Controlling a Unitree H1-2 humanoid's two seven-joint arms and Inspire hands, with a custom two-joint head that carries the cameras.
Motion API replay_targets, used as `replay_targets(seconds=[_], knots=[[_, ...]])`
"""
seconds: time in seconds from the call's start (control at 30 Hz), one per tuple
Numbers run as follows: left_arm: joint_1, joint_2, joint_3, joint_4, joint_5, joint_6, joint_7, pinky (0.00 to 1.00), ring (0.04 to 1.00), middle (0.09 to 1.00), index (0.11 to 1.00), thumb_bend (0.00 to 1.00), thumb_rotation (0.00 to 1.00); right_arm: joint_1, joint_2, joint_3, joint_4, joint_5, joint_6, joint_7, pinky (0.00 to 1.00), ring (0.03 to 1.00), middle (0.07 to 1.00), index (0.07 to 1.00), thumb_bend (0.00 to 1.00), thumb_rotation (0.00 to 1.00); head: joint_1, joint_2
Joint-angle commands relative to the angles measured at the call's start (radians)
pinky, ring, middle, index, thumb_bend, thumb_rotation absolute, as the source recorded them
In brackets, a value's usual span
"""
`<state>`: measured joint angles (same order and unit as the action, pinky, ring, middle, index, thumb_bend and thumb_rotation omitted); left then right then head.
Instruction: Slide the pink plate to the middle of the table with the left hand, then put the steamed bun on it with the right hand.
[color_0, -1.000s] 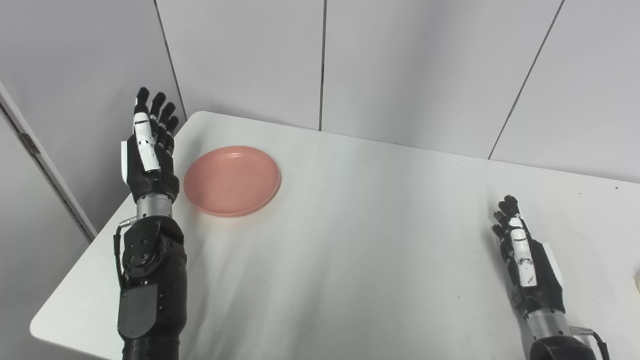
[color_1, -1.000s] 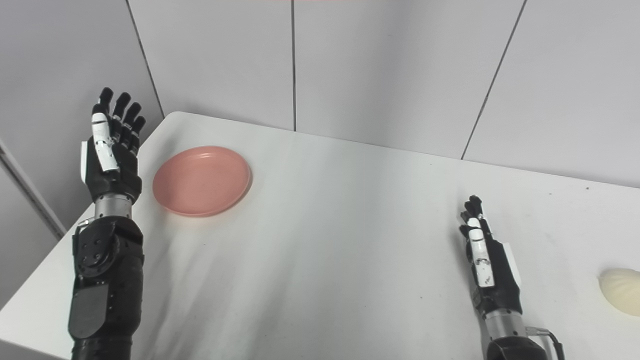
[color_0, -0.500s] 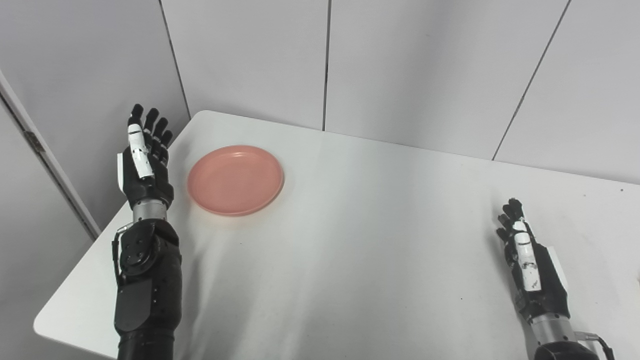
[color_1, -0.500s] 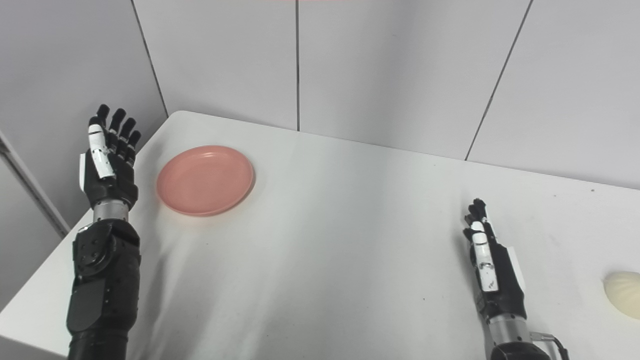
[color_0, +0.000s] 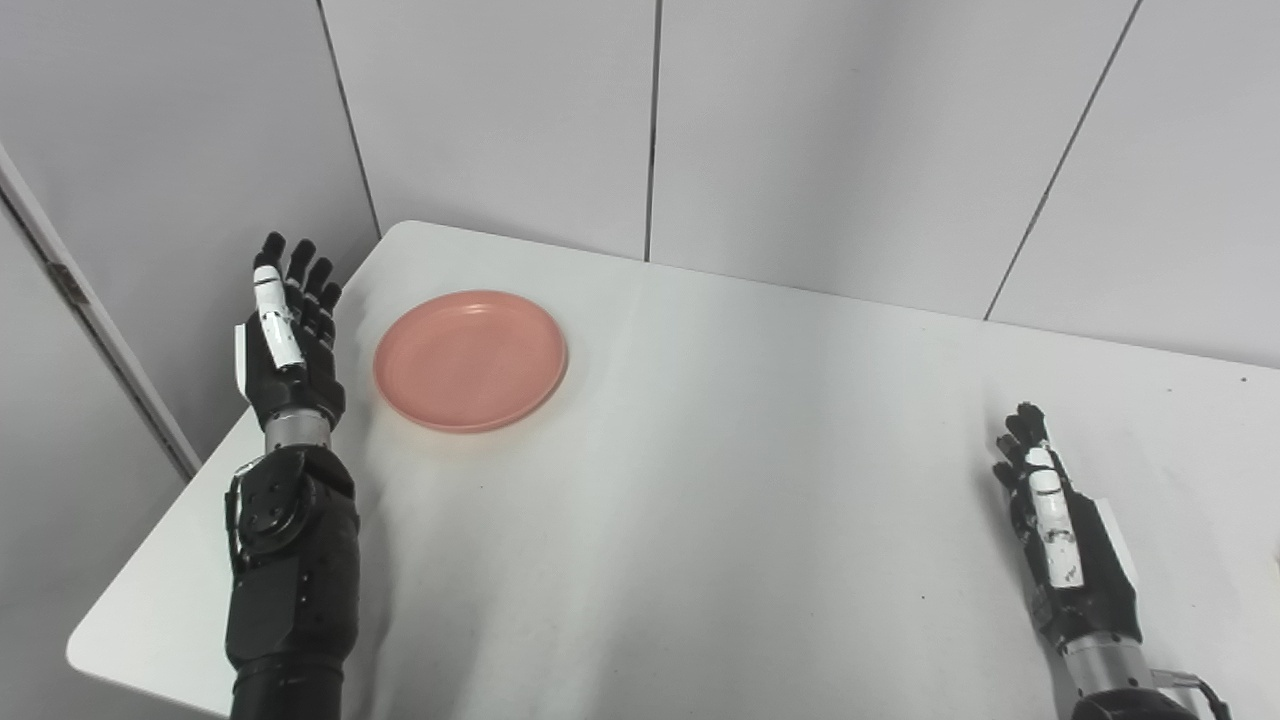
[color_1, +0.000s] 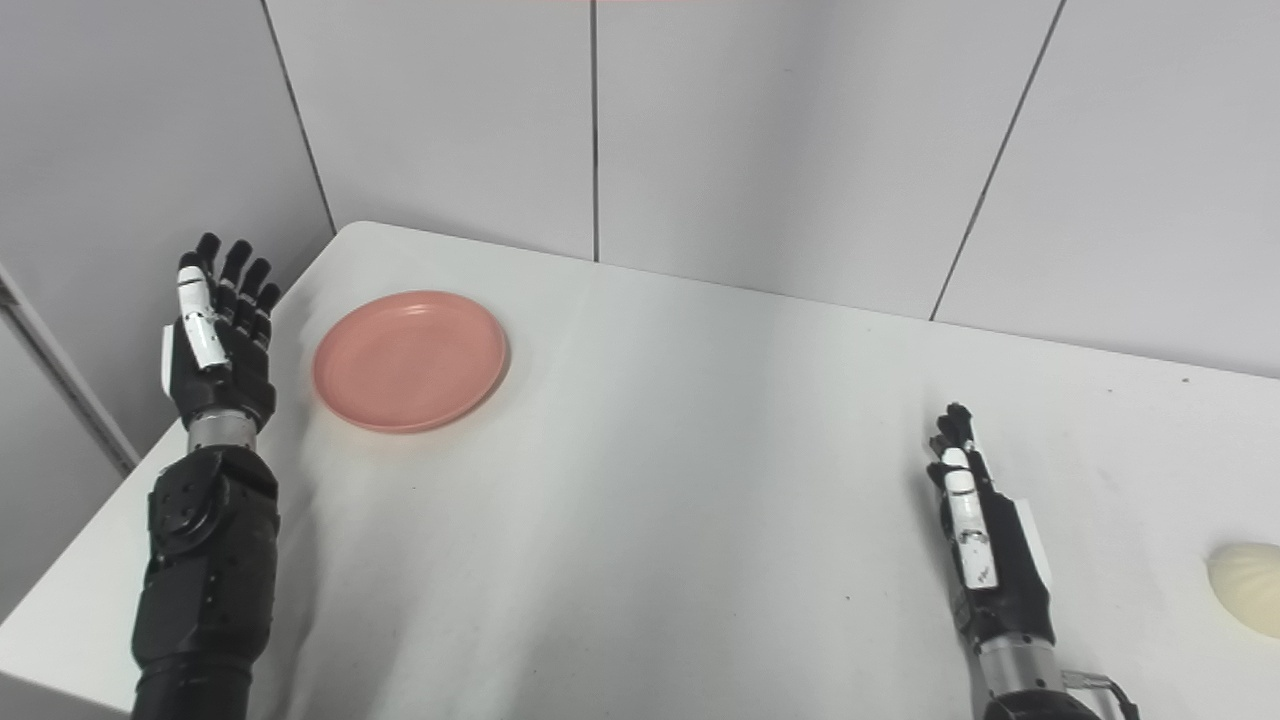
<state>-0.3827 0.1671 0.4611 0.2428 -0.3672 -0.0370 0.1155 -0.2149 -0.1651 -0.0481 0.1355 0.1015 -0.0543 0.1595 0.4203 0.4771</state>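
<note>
The pink plate (color_0: 470, 360) lies empty on the white table (color_0: 700, 480) near its far left corner. My left hand (color_0: 288, 340) is open, fingers up, raised just left of the plate and apart from it. My right hand (color_0: 1060, 530) is open and empty, low over the table's right side. The pale steamed bun (color_1: 1245, 588) lies at the right edge of the right eye view, to the right of my right hand (color_1: 985, 545); it is barely visible in the left eye view.
Grey wall panels (color_0: 800, 130) stand behind the table. The table's left edge (color_0: 150, 560) runs close under my left forearm.
My left hand has sunk lower and drawn slightly away beside the plate. My right hand has drawn back a little toward me. The camera shifted slightly. The plate has not moved.
</note>
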Motion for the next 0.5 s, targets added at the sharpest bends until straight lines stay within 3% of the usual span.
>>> replay_targets(seconds=[0.0,0.47], knots=[[-0.039,0.033,0.000,0.005,0.001,-0.027,0.000,0.97,0.941,0.950,0.959,0.43,1.00,0.017,0.002,-0.003,0.007,0.009,-0.002,0.000,1.00,1.000,1.000,1.000,0.12,1.00,0.000,0.002],[-0.055,0.035,-0.015,0.151,-0.006,-0.024,-0.015,0.97,0.944,0.951,0.958,0.41,1.00,0.016,0.004,-0.003,0.009,0.016,-0.009,0.004,1.00,1.000,1.000,1.000,0.11,1.00,-0.001,0.001]])
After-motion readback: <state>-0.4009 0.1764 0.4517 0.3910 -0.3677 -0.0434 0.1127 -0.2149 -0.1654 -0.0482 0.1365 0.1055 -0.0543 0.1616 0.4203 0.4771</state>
